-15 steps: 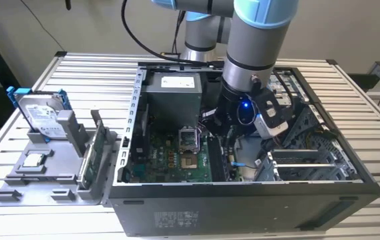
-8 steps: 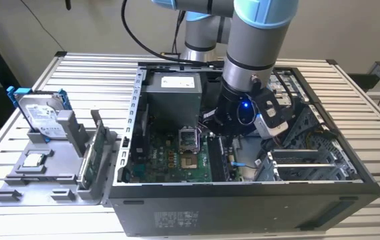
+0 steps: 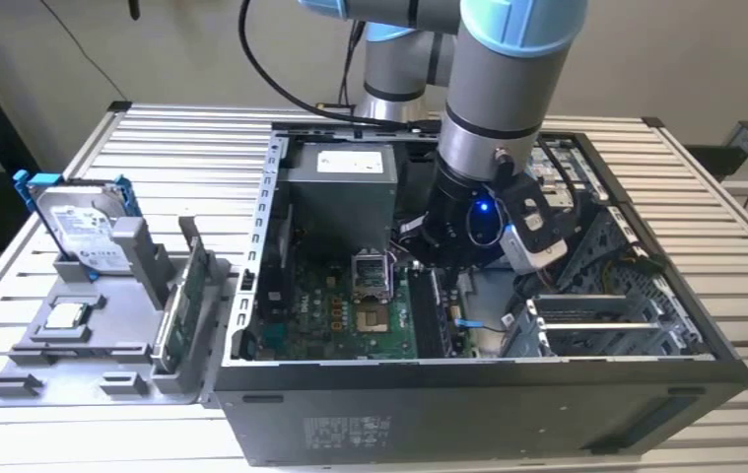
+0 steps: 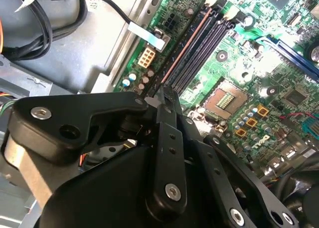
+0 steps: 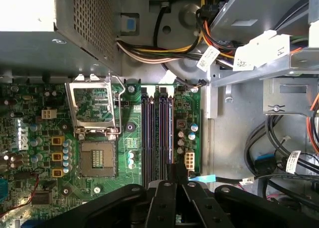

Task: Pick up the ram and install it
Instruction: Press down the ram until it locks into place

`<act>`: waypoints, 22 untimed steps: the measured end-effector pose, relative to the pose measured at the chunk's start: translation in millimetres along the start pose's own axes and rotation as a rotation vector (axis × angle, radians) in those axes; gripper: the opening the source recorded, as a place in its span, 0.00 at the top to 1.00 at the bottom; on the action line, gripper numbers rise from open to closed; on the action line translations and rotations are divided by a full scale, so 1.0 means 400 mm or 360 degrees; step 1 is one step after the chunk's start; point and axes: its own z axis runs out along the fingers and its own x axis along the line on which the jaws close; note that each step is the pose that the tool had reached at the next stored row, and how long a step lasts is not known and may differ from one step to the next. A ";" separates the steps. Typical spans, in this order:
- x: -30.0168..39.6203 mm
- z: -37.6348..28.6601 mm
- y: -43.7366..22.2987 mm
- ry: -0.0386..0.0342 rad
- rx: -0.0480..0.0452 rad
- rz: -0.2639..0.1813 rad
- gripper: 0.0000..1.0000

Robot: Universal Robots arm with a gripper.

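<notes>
Dark ram (image 4: pixel 185 47) stands in the motherboard (image 4: pixel 259 63) slot beneath the pincer (image 4: pixel 167 96).

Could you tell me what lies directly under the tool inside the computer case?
Under the tool lies the green motherboard, with its long dark memory slots running beneath the fingertips. One slot carries the ram. The tool covers the slots' near ends.

ram: slim dark flat circuit-board stick (image 4: pixel 185 47) | pose: edge-on, thin coppery top edge showing | place: standing in the outermost of the parallel black memory slots (image 5: pixel 157 138), on the side away from the open silver processor socket (image 5: pixel 98 158)
</notes>
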 end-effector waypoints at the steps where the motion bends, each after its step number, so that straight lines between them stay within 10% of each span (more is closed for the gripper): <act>1: 0.000 0.000 0.000 0.0000 0.0000 0.0000 0.89; 13: 0.000 0.000 0.000 0.0001 -0.0002 -0.0022 0.89; 22: 0.000 0.000 0.000 0.0006 -0.0009 -0.0234 0.89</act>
